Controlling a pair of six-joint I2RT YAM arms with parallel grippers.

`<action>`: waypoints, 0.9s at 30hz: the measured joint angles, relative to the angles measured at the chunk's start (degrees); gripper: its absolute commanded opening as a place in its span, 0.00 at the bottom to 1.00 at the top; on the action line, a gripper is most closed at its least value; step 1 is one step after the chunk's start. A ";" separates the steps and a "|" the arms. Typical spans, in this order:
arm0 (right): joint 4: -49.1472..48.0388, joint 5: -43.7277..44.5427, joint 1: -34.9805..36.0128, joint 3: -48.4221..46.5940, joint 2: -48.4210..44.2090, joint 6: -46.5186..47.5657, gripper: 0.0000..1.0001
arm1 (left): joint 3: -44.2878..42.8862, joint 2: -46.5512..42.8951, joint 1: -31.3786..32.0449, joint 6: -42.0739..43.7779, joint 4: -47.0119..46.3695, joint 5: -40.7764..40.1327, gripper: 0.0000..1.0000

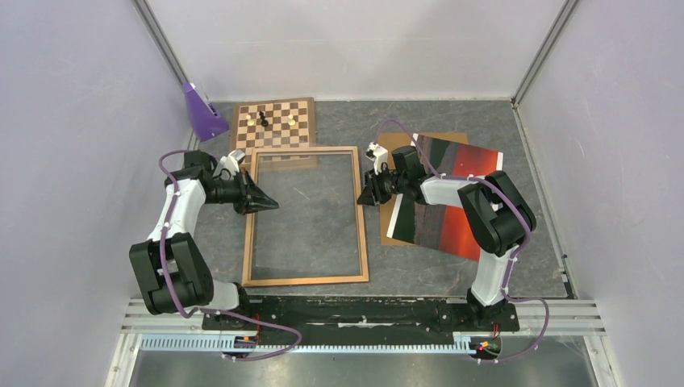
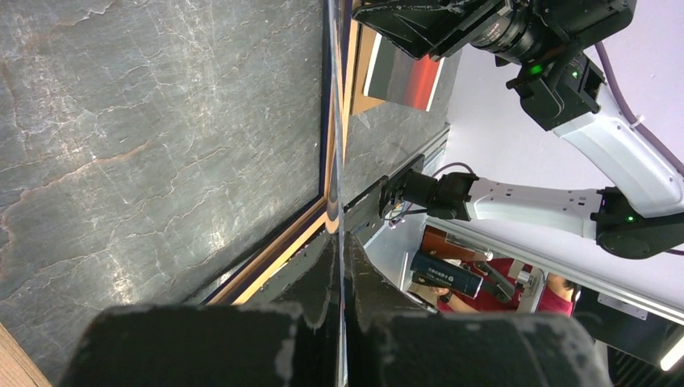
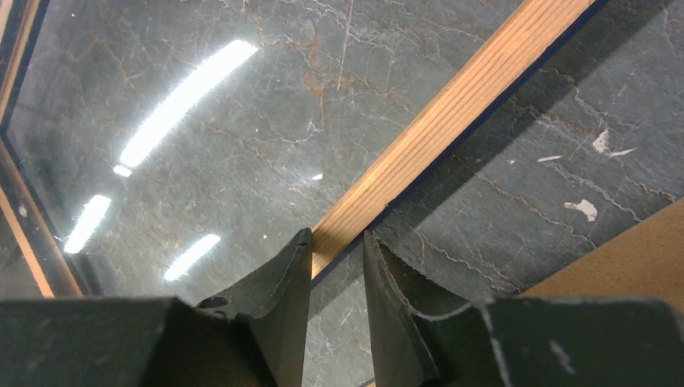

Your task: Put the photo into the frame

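Note:
The frame [image 1: 306,280] lies in the middle of the table, light wood side up, with a clear pane in it. My left gripper [image 1: 273,205] reaches over its left rail. In the left wrist view the gripper [image 2: 340,234] is shut on the thin edge-on pane, one finger under it and one above. My right gripper [image 1: 364,193] is at the frame's right rail [image 3: 452,113]. Its jaws [image 3: 336,238] stand partly open astride that rail, with its wood showing between them. The photo [image 1: 452,218], red-orange and dark, lies at the right under the right arm, also visible as the photo [image 2: 403,72].
A plain brown backing board [image 1: 435,139] lies under the photo, its corner showing as the board [image 3: 621,258]. A chessboard [image 1: 274,121] with a few pieces sits at the back, touching the frame's far rail. A purple object [image 1: 202,113] stands at the back left wall.

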State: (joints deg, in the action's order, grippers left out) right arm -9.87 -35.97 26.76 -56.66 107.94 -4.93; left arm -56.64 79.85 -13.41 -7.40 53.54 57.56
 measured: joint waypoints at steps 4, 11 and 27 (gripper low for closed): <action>0.00 0.17 0.00 0.07 -0.09 0.00 0.30 | 0.22 -0.02 0.00 -0.04 -0.37 0.00 0.02; -0.13 0.28 0.00 0.17 -0.17 0.00 0.30 | 0.42 -0.31 0.00 -0.04 -0.55 -0.02 0.02; -0.83 1.27 0.13 0.83 -1.22 0.02 0.29 | 1.68 -1.75 -0.07 -0.04 -0.92 -0.02 0.02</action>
State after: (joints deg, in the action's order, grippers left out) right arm -10.70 -34.70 26.89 -55.83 106.72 -4.91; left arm -54.96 78.11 -13.47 -7.44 52.62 57.54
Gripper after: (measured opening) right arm 0.302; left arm 0.033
